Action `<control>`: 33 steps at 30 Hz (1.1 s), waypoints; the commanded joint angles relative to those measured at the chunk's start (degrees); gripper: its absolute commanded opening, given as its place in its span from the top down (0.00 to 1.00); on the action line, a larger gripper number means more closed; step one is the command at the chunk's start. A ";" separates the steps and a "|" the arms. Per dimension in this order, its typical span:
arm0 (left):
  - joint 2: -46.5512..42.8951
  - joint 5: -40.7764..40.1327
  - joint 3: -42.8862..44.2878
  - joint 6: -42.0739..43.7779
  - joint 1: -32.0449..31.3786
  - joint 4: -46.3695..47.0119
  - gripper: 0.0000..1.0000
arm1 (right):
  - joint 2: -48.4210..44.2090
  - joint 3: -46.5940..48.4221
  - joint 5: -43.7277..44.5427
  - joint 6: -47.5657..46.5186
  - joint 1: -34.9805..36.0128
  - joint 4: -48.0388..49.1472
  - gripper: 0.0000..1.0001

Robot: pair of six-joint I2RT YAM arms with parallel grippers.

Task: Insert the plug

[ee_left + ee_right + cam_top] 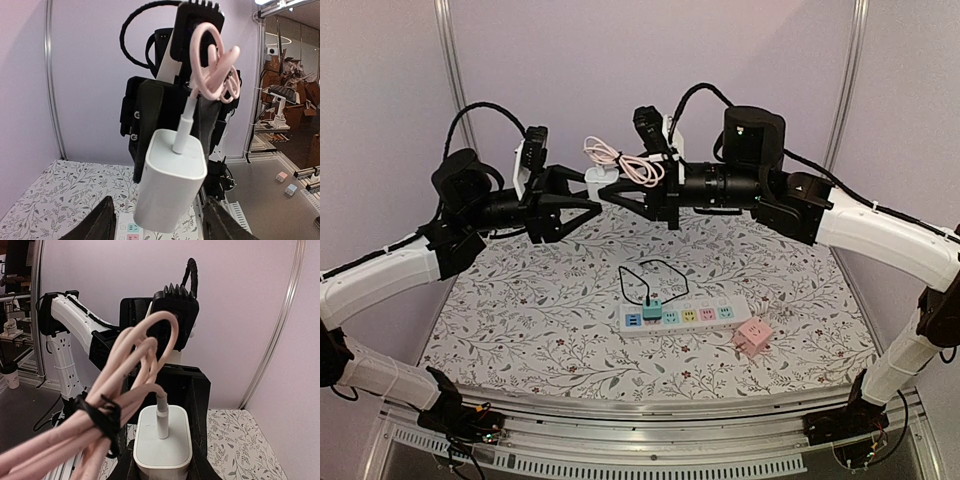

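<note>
A white charger plug with a bundled pink cable is held high above the table, between the two arms. My right gripper is shut on the plug; in the right wrist view its black fingers press both sides of the plug. My left gripper is open. In the left wrist view its fingers stand apart on either side of the plug without touching it. The white power strip lies on the table below.
A teal plug with a looped black cable sits in the strip's left end. A pink cube adapter lies right of the strip. The floral tablecloth covers the table. Metal posts stand at the back corners.
</note>
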 commanded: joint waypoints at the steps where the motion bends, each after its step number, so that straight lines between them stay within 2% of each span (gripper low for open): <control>1: -0.10 0.90 1.21 -0.19 -0.36 1.24 0.47 | -0.50 -0.73 1.77 -0.83 -0.17 -0.40 1.00; 7: -0.01 0.29 0.85 -0.14 -0.45 0.12 0.72 | -0.65 -0.31 1.20 -0.95 -0.22 -0.40 1.00; 11: 0.01 0.15 0.83 0.07 -0.45 0.02 0.97 | -0.78 -0.31 1.41 -1.14 -0.21 -0.40 1.00; 12: -0.01 0.13 0.71 0.08 -0.45 0.14 1.00 | -0.78 -0.32 1.43 -1.14 -0.22 -0.40 1.00; 16: -0.01 -0.04 0.53 1.54 -0.38 0.39 1.00 | -0.61 -0.39 2.66 -1.15 -0.23 -2.27 1.00; 17: -0.06 -0.08 0.57 2.08 -0.48 0.10 1.00 | -0.65 -0.35 3.07 -1.35 -0.20 -2.93 0.95; 21: -0.25 -1.12 0.66 5.40 -0.36 -2.33 1.00 | -1.40 -0.03 6.88 -2.34 -0.20 -7.45 0.35; 24: -0.56 -3.45 0.49 12.13 -0.29 -6.94 1.00 | -2.74 2.68 9.15 -4.38 -0.18 -16.33 0.08; 25: -0.74 -4.27 0.48 14.32 -0.27 -8.65 1.00 | -3.00 4.32 9.75 -5.56 -0.19 -21.04 0.02; 29: -1.06 -5.53 -0.39 18.88 -0.35 -11.66 1.00 | -3.83 9.43 14.53 -7.40 -0.18 -38.17 0.01; 33: -0.62 -6.16 -1.33 20.78 -0.70 -11.88 1.00 | -5.94 12.27 15.98 -7.85 -0.23 -47.28 0.01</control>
